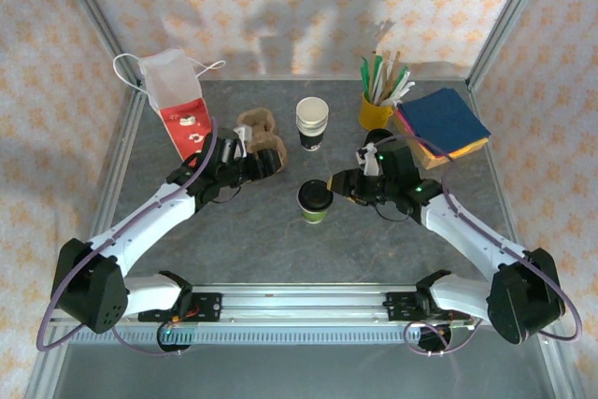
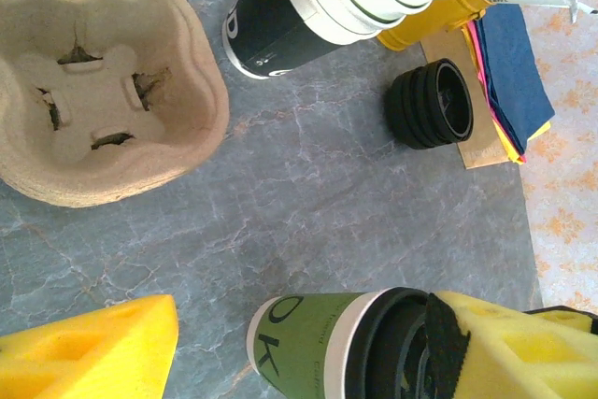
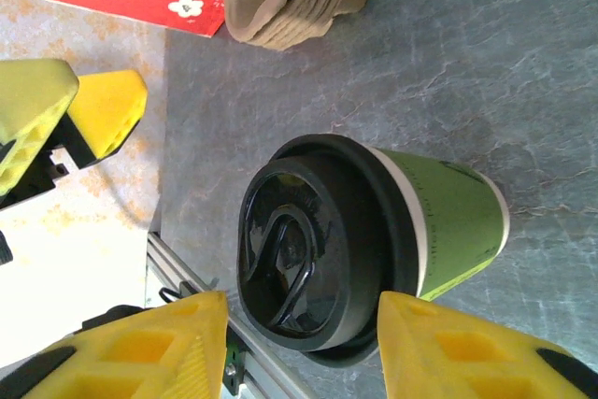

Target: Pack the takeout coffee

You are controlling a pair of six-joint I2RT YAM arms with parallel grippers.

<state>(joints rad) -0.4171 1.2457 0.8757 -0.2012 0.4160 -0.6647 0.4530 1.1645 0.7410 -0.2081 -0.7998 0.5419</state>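
On the table (image 1: 280, 249), centre front: takeout coffee cup (image 1: 314, 201), upright. Directly behind it, stack of cups (image 1: 312, 123). Left of that stack, cup carrier (image 1: 262, 137), with bag (image 1: 177, 105) farther left, toward the back edge. Back right: mug of sticks (image 1: 377, 109), napkins (image 1: 441, 126) just to its right, stack of lids (image 2: 432, 105) just before the mug. Right gripper (image 1: 338, 184) just right of the takeout coffee cup; left gripper (image 1: 266, 163) just before the cup carrier.

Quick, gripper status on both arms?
Left gripper: open, empty.
Right gripper: open, its jaws just right of the green lidded cup, no clear grip on it.
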